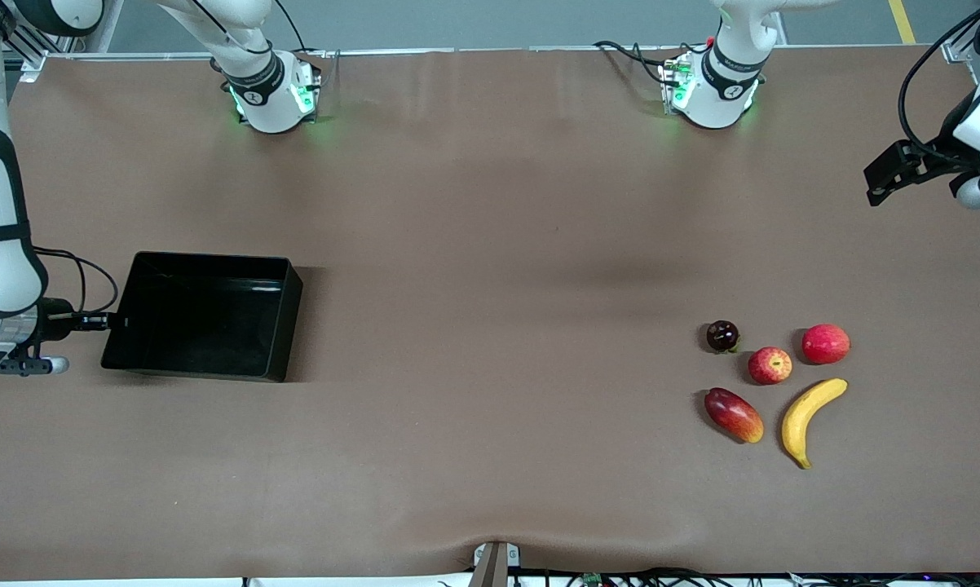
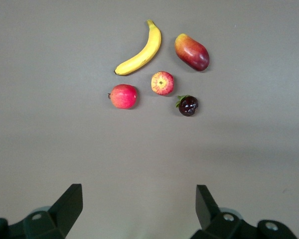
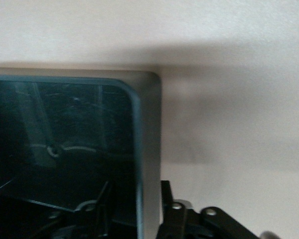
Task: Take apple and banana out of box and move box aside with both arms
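**Brown table, five fruits, one box**

Brown table cloth (image 1: 490, 244) carries one glossy black open-top box (image 1: 205, 314) at the right arm's end; the right gripper (image 3: 139, 209) is letting go of its wall. Five fruits (one yellow curved banana (image 1: 812, 416), one small red-yellow apple (image 1: 770, 365)) lie at the left arm's end, where the left gripper (image 2: 139, 209) hangs spread.

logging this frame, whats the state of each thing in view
box: upright, nothing in it, one wall between the right gripper's jaws
right gripper: opening, letting go of the box wall
left gripper: open, up over the left arm's end of the table
banana: lying on the table, untouched
apple: on the table, untouched
mango: on the table
dark purple fruit: on the table
red round fruit: on the table
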Available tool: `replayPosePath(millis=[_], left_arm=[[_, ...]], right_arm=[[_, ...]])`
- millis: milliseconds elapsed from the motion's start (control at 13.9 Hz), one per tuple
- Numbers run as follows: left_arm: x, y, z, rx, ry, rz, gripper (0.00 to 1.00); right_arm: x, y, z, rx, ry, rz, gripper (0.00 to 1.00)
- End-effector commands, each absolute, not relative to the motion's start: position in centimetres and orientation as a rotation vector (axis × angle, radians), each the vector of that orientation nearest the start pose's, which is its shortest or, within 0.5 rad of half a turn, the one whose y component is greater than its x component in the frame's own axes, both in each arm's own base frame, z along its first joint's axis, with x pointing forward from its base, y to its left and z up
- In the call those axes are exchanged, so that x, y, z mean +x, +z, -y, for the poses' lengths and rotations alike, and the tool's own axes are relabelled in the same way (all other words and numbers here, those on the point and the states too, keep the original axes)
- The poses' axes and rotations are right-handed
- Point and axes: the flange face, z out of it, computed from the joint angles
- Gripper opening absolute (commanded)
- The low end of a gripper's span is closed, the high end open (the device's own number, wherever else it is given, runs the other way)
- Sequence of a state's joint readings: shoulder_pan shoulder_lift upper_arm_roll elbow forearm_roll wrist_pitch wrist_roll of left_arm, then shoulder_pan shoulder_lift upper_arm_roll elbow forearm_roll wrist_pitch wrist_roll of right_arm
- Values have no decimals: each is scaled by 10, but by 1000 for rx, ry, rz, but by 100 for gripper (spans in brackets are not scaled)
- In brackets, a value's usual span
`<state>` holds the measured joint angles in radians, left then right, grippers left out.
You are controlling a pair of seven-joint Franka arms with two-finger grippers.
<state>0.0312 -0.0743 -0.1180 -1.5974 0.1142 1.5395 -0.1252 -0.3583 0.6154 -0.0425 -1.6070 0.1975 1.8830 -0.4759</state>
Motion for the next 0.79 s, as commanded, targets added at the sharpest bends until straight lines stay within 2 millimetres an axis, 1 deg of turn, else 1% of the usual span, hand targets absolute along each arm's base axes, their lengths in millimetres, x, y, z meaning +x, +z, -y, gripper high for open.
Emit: replayPosePath(millis=[0, 72, 144, 216, 288, 360, 504, 648, 720], left_arm=[[517, 652, 37, -3040, -48, 69, 100], [516, 652, 38, -3039, -46, 67, 100], [517, 651, 39, -3039, -44, 62, 100], [516, 651, 40, -3039, -42, 60, 100], [514, 650, 41, -3037, -19, 59, 100], [513, 652, 41, -3036, -23, 59, 100], [513, 654, 39, -3036, -25, 64, 100], [513, 652, 39, -3035, -14, 65, 100], [514, 651, 36, -3036, -9, 71, 100]], right_arm=[[631, 300, 226, -2787, 357, 64, 100], [638, 320, 220, -2772, 363, 96, 100], [647, 339, 205, -2764, 351, 149, 100], [658, 353, 191, -2767, 317, 197, 100], [665, 366, 190, -2776, 269, 228, 100], [675, 385, 179, -2792, 216, 326, 100], [686, 418, 182, -2837, 120, 362, 100], [691, 436, 176, -2890, 103, 358, 100], [690, 445, 170, -2897, 102, 374, 100]])
